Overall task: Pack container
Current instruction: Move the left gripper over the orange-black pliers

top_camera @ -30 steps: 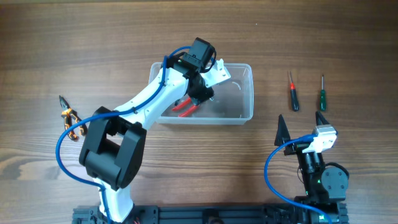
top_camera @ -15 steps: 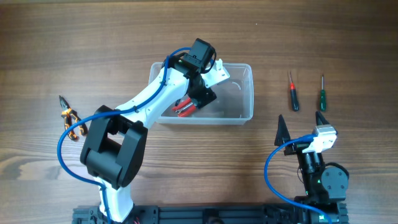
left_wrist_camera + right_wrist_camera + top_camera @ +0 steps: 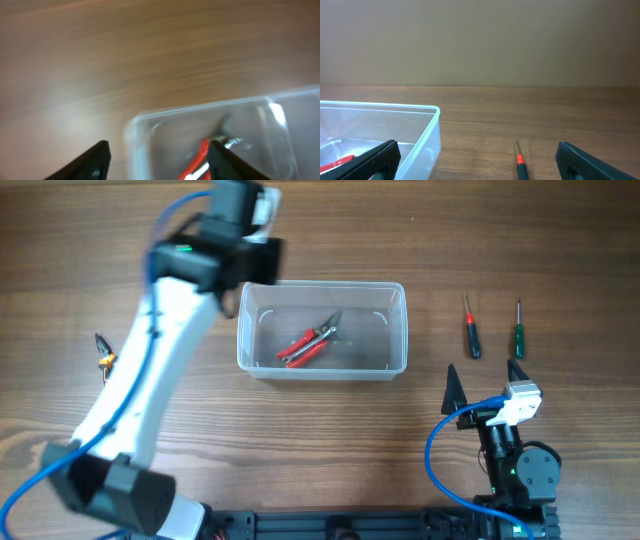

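Observation:
The clear plastic container [image 3: 322, 366] stands mid-table, and red-handled pliers [image 3: 310, 343] lie loose on its floor. My left arm is raised over the container's back left corner and blurs in the overhead view. In the left wrist view my left gripper [image 3: 160, 162] is open and empty, high above the container's corner [image 3: 200, 107] and the pliers [image 3: 200, 160]. My right gripper [image 3: 483, 377] rests open near the front right, holding nothing. Its wrist view shows the container's end wall [image 3: 427, 132] to the left and a red-collared screwdriver [image 3: 521, 167] between the fingers' lines.
A black-handled screwdriver [image 3: 471, 330] and a green-handled one [image 3: 518, 330] lie right of the container. Orange-handled pliers [image 3: 105, 358] lie at the far left, partly hidden by my left arm.
My left gripper opened and let go of the red pliers, which now lie in the container. The left arm then rose and swung back to the left. The right arm stayed still.

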Motion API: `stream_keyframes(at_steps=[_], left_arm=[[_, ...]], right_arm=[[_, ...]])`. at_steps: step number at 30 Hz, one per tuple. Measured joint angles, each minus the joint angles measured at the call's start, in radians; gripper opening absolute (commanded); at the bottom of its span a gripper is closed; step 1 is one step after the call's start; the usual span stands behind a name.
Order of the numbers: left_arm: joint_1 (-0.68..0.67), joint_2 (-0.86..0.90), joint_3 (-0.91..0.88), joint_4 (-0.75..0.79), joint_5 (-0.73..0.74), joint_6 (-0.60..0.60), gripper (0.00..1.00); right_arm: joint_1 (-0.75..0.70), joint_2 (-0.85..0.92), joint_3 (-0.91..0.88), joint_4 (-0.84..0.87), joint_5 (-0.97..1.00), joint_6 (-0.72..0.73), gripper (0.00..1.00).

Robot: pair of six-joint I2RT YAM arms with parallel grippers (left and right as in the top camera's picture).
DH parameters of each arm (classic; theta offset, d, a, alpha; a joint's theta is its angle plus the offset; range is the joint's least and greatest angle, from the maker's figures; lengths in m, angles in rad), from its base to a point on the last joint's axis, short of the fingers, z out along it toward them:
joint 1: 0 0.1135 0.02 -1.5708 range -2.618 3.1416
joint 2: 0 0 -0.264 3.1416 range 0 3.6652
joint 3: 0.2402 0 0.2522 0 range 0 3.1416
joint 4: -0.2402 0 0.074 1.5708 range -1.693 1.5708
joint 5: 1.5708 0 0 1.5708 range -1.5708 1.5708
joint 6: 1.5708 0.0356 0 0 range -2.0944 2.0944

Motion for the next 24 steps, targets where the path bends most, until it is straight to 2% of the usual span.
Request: stream_keyframes(at_steps=[3, 5, 9, 12, 19, 24], left_arm=[[0.131, -0.014, -0.001, -0.151, -0.05, -0.175, 0.68], [0.209, -0.004, -0.02, -0.197, -0.059, -0.253, 0.68], [0.317, 0.004, -0.107, -0.216, -0.057, -0.327, 0.73], [0.367, 0.005, -0.195, -0.185, -0.056, -0.355, 0.73], [0.486, 0.011, -0.491, -0.008, -0.038, -0.387, 0.73], [0.572, 0.014, -0.581, 0.053, -0.029, -0.402, 0.7]], right_arm=[[0.0, 0.0, 0.0, 0.0, 0.0, 0.0, 1.0], [0.0, 0.0, 0.0, 0.0, 0.0, 0.0, 1.0], [0.0, 0.0, 0.0, 0.0, 0.0, 0.0, 1.0], [0.0, 0.0, 0.0, 0.0, 0.0, 0.0, 1.0], [0.0, 0.0, 0.0, 0.0, 0.0, 0.0, 1.0], [0.0, 0.0, 0.0, 0.0, 0.0, 0.0, 1.0]])
